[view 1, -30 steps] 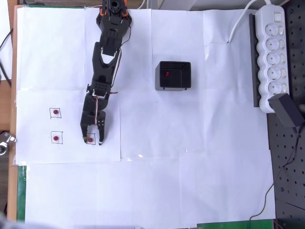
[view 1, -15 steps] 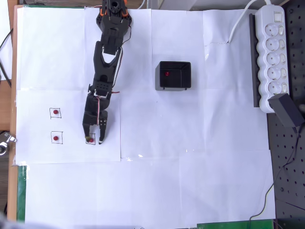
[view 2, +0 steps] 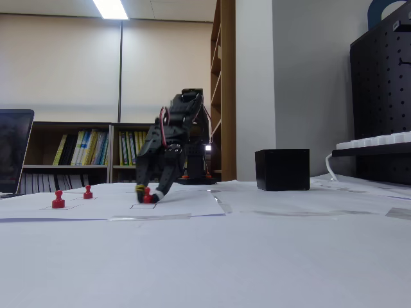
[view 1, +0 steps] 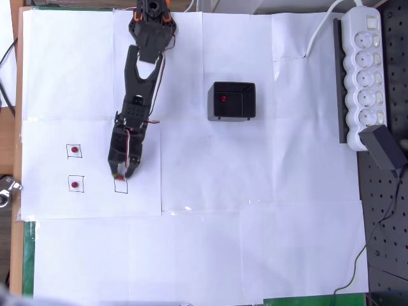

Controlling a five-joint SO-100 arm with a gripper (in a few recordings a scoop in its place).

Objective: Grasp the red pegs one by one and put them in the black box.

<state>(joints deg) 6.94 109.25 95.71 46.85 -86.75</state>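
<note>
Hand (view 1: 120,172) first: its fingers are drawn narrow around one of the red pegs (view 2: 147,196), which the fixed view shows pinched at the fingertips and seemingly just clear of the paper, though I cannot tell whether it has fully left the sheet. In the overhead view the drawn square (view 1: 120,186) just below the fingertips stands bare, so the carried peg seems to have come from it.

What the coming move turns on, as I judge it, is the bearing to the black box (view 1: 233,101). In the overhead view it lies up and to the right of the hand, well apart across the white paper covering the table (view 1: 255,242), with nothing standing between them. In the fixed view the black box sits to the right of the arm and farther back. So the carry would be a swing rightward and away, then a release above the box's open top.

Two more pegs (view 1: 75,150) rest in their squares to the left of the hand in the overhead view, near it. One peg (view 1: 224,99) already lies inside the box.
</note>
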